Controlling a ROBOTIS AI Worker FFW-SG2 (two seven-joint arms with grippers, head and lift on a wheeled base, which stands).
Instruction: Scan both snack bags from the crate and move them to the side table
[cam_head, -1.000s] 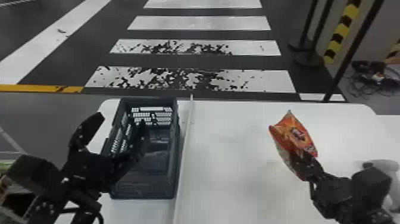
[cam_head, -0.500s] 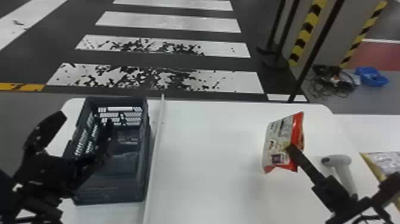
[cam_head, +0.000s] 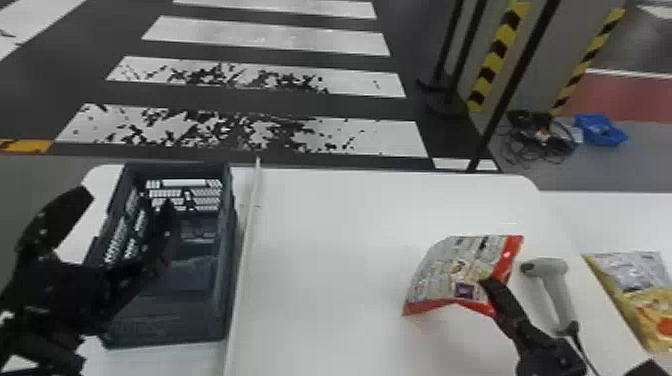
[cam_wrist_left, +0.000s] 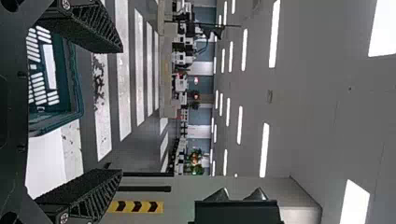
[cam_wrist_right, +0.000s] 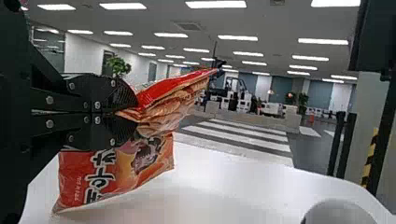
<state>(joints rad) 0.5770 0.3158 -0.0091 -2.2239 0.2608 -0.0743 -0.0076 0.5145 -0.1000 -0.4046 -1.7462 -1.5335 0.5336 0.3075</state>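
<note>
While my right gripper (cam_wrist_right: 136, 113) stands at the near right, its black fingers are clamped on a crinkly red-and-white plastic snack bag (cam_head: 455, 270), pinched so that the film folds around them. I hold it up over the white work table (cam_head: 325, 300), and its slick, curved face could slide out of so narrow a pinch if I swung it fast; squeezing harder might crush what is inside. At the near left, my left gripper (cam_head: 127, 200) is empty, fingers spread beside and over the dark blue-grey plastic crate (cam_head: 170, 325); a careless dip there could snag the crate's wall and drag it.

Just right of my bag sits a pale grey handheld scanner (cam_head: 547, 269) with a dark cord. Carrying the bag across too low could knock it or catch the cord. I cannot tell whether this bag has been read; a creased or turned-away code would make the scan miss.

Beyond, on the right, a yellow-and-silver snack bag (cam_head: 645, 285) appears to lie on the white side table (cam_head: 615, 220). Setting mine on top of it, or letting go early over the tables' join, could send either one sliding.
</note>
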